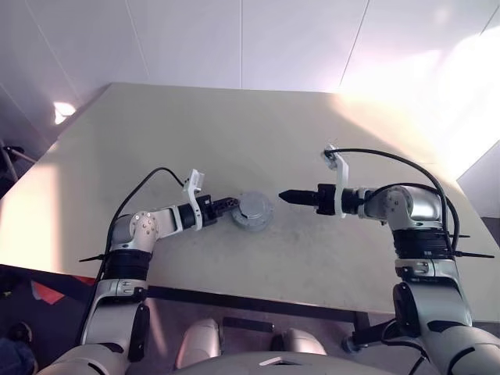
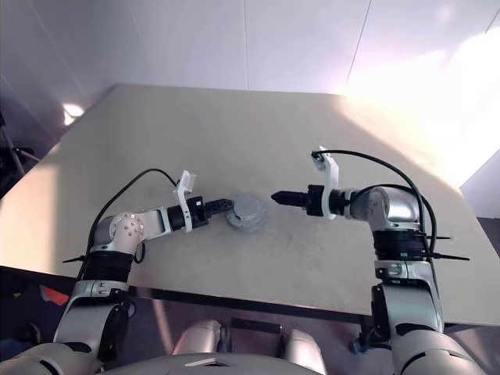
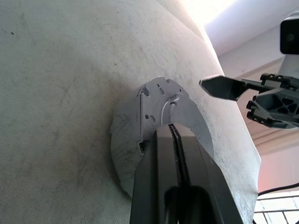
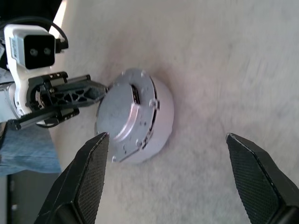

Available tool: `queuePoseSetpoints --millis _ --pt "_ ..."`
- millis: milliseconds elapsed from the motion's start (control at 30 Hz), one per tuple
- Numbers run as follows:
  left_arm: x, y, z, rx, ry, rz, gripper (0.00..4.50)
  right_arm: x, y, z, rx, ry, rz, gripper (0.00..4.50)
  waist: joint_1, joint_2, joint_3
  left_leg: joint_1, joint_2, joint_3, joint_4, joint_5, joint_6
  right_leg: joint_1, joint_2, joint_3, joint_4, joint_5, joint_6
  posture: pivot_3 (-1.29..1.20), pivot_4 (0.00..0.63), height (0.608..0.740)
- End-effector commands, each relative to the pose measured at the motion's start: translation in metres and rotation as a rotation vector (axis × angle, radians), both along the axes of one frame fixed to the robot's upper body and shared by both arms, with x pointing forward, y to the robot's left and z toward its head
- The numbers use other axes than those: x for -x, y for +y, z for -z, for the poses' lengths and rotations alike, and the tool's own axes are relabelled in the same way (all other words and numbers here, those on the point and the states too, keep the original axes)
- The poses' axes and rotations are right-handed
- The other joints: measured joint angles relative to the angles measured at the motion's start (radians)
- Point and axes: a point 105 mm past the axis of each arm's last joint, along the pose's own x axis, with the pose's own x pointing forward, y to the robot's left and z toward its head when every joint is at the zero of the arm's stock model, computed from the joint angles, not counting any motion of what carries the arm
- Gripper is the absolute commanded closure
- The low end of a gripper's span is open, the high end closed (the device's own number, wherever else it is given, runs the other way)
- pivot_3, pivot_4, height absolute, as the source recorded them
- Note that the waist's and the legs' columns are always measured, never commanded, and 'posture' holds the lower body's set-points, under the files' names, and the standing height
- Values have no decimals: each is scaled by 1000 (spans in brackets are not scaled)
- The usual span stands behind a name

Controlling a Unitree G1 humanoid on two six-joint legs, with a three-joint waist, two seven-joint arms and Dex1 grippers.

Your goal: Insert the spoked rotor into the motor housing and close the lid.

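Motor housing point(image 1: 251, 211) with its lid point(image 4: 125, 113) already on is the one and only object I've got on the table point(image 1: 234, 141) right now, sitting well back from the front edge, roughly in the middle between my two arms. It reads as a single squat, pale grey round unit. The flat top face has a few small holes and a raised clip-like bit across it. I can't see the spoked rotor as a separate part, and I can't tell from here what's inside the closed-up unit.

Count-wise: one round assembly, two pincers, that's it.

Left pincer point(image 1: 229, 206) comes in low from my left side and its tip is right at the edge of the round unit. In the left wrist view its two black fingers point(image 3: 163, 158) are pressed together with no gap, lying against the rim of the disc. Whether they actually pinch anything thin there I can't tell, it just looks like closed fingers touching the edge.

Right pincer point(image 1: 287, 196) is on the other side, pointing toward the unit but apart from it, a bit of bare table between them. Its fingers point(image 4: 88, 163) are spread wide in the right wrist view, nothing between them.
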Motion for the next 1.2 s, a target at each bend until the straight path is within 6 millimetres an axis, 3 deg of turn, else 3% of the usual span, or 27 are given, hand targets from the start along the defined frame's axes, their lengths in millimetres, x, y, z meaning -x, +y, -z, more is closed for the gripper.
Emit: queuePoseSetpoints --millis 33,300,600,900,1033,1200 --pt "3 2 7 -32 17 -1 4500 9 10 -9 -101 78 -3 9 0 0 0 0 0 0 0 0 0 0 0 0 0 0 0 0 0 740" --pt "1 6 8 -41 12 -20 4500 20 42 19 -171 255 4 9 -1 0 0 1 0 0 -1 4 -7 -1 0 0 1 0 0 0 0 740" --pt "-2 9 5 -56 1 -27 4500 -13 75 10 -244 196 39 9 -11 0 0 6 1 0 -6 9 -15 -1 0 0 2 -3 6 0 0 740" --pt "-8 11 1 -58 -16 -45 4500 -9 111 1 -291 186 -63 9 -10 0 0 2 1 0 -8 9 -15 -5 0 0 3 1 -1 0 0 740" --pt "-9 12 2 -58 -16 -52 4500 -4 117 9 -219 159 -108 9 -11 0 0 0 1 0 -8 8 -14 -7 0 0 2 1 -2 0 0 740" --pt "-8 13 3 -55 -14 -61 4500 -10 110 19 -157 152 -68 1660 -11 0 0 0 1 0 -9 8 -14 -7 0 0 2 1 -2 0 0 740"
